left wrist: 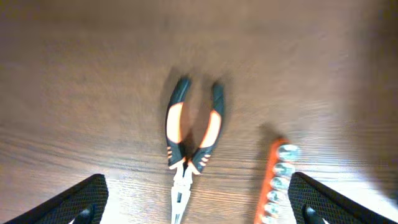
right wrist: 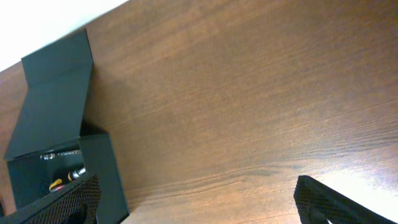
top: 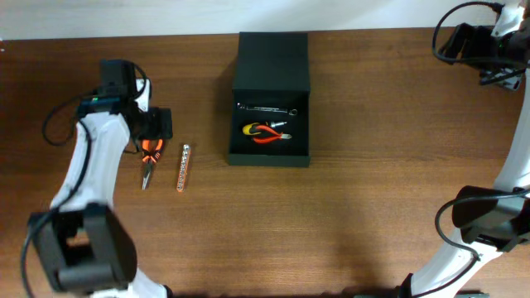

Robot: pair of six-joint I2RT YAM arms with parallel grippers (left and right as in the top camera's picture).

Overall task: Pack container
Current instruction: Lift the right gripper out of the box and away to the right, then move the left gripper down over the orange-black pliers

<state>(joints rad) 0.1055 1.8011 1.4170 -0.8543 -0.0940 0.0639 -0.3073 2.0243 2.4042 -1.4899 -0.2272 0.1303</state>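
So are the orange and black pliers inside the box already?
No, the orange and black pliers lie on the bare table, off to the left of the open container.

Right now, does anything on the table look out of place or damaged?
Nothing stands out. The container sits open with tools inside; the orange pliers and socket strip lie flat, apart.

We'd call this a robotics lab bench: white-and-black left robot arm [top: 83,157] and right robot arm [top: 515,149] at a brown wood-grain table [top: 373,165], plain white wall [top: 124,16], orange-handled pliers [top: 147,161], dark matte square box [top: 273,58].
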